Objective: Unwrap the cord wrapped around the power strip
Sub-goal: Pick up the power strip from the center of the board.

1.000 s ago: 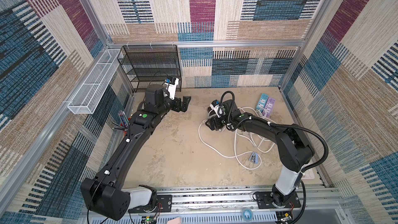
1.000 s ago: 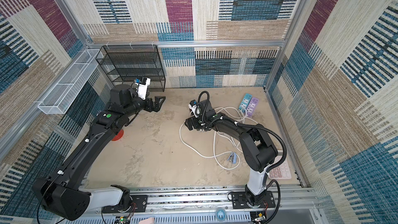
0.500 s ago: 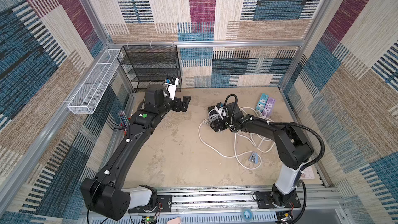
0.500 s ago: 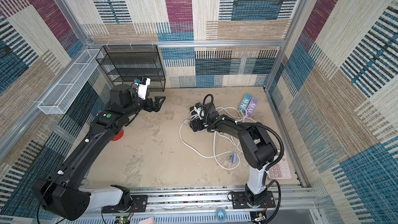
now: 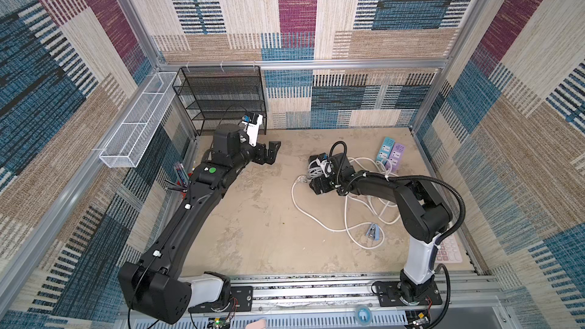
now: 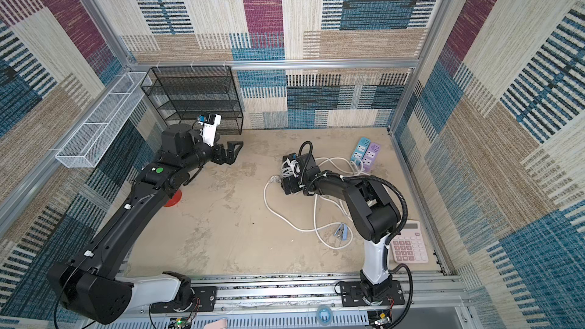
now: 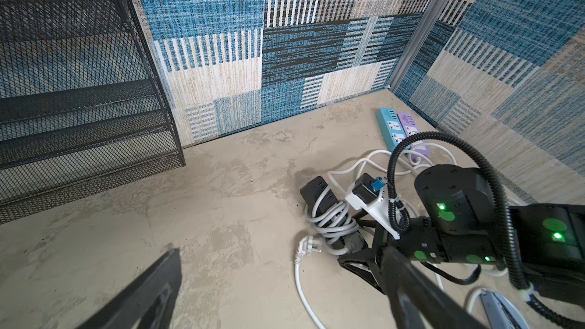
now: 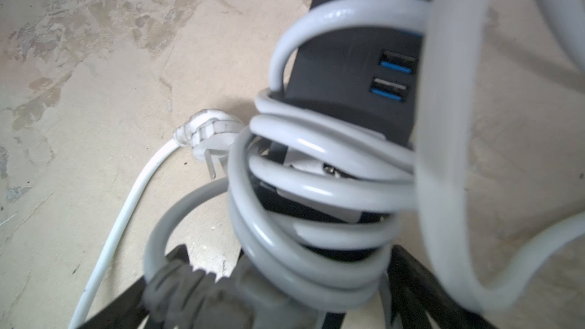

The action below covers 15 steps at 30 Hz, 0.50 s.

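1. Left wrist view: black power strip (image 7: 317, 190) flat on the table (image 5: 253, 232), grey cord (image 7: 332, 226) coiled round it; near 12 o'clock from table centre in both top views.
2. Right arm reaching low from 5 o'clock, elbow bent; right gripper (image 8: 269, 295) spread wide, fingers (image 8: 126, 305) flanking the coils, clamping nothing.
3. Left arm arched from 7 o'clock toward 11; left gripper (image 5: 272, 153) wide, empty, well apart from the strip.

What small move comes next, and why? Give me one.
Probably close the right gripper on the thick gray end of the cord. Its jaws stand open either side of that end, holding nothing, while the cord sits coiled round the black power strip; gripping there should let it start pulling loops off.
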Each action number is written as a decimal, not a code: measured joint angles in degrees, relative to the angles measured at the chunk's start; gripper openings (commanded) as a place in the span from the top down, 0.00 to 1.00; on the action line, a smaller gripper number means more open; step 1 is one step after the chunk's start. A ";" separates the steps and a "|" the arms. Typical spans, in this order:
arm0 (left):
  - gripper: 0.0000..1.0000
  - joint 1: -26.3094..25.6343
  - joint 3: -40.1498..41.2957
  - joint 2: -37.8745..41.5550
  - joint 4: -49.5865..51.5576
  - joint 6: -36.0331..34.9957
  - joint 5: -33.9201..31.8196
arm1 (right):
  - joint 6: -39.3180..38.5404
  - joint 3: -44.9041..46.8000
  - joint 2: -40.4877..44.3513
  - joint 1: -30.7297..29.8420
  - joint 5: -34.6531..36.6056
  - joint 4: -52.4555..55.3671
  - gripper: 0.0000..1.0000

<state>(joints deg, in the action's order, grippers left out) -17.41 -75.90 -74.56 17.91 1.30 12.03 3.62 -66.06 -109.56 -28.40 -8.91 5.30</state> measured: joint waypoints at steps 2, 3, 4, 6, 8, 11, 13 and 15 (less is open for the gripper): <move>0.00 0.00 0.00 0.00 0.00 0.00 0.00 | 0.20 0.00 -0.09 -0.02 0.70 -0.52 0.02; 0.01 0.00 0.00 0.00 0.00 0.00 0.02 | 0.24 0.00 -0.17 -0.02 1.33 -0.90 0.01; 0.01 0.00 0.00 0.00 0.00 0.00 0.02 | 0.50 0.00 -0.33 -0.02 1.73 -1.22 0.00; 0.00 0.00 0.00 0.00 0.00 0.00 0.17 | 0.61 0.02 -0.61 -0.04 2.54 -1.46 0.02; 0.01 0.00 0.02 0.00 0.00 0.00 0.20 | 0.81 -0.04 -1.14 -0.02 3.54 -1.64 0.03; 0.01 0.00 0.04 0.00 0.00 0.00 0.22 | 0.92 -0.22 -2.14 -0.02 4.90 -1.88 0.03; 0.01 0.00 0.04 0.00 0.00 0.00 0.22 | 1.03 -0.22 -2.43 -0.02 5.70 -2.12 0.06; 0.01 0.00 0.04 0.00 0.00 0.00 0.24 | 1.03 -0.20 -2.49 -0.02 6.56 -2.51 0.10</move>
<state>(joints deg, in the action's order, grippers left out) -17.41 -75.85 -74.56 17.91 1.30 12.27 4.64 -66.26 -112.05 -28.42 -2.35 2.79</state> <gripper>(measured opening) 0.995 0.930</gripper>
